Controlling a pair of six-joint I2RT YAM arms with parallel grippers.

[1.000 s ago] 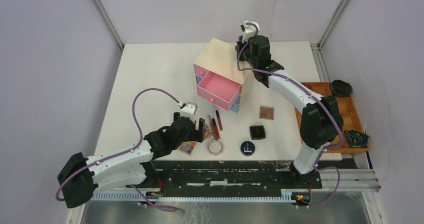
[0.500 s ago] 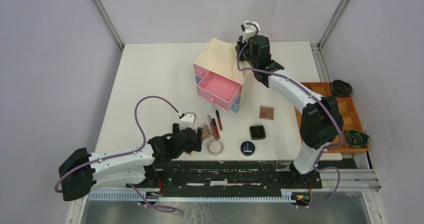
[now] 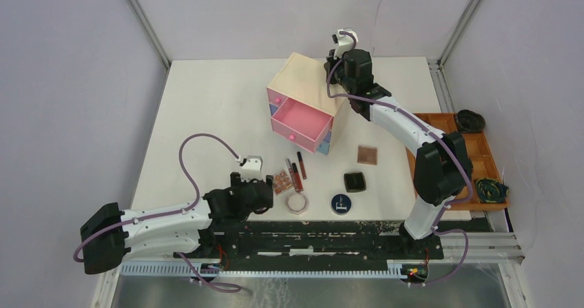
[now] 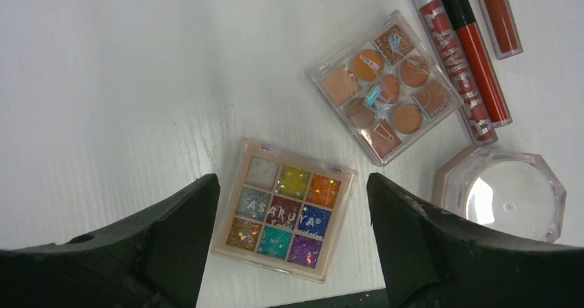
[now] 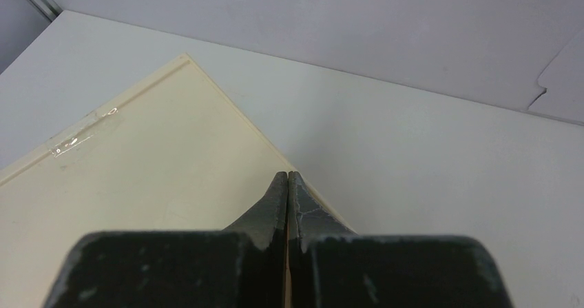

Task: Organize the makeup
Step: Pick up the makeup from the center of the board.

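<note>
Left arm, from above: it has drawn back toward the near edge over the last second. The left gripper now sits lower over the near-left of the cluster, and the square clear palette of orange-brown shades is uncovered. Nothing is lifted.
Right arm, from above: unmoved. The right gripper rests at the back corner of the beige drawer box, whose pink drawer stands pulled out.
Meaning for the task: this looks like lining up for a pick. All the makeup lies on the white tabletop, and none shows in the drawer.
Makeup, from above: the slim red and black tubes, pale octagonal jar, round dark-blue compact, black square compact and brown square compact spread out to the right of the left gripper.
Left wrist view: the fingers stand wide on either side of the square beige palette of nine glittery coloured pans and do not touch it. It lies flat and slightly turned. The orange-brown palette lies just beyond it, with the tubes side by side and the jar near.
Right wrist view: the fingers are pressed together and hold nothing, with their tips at the edge of the box top.
</note>
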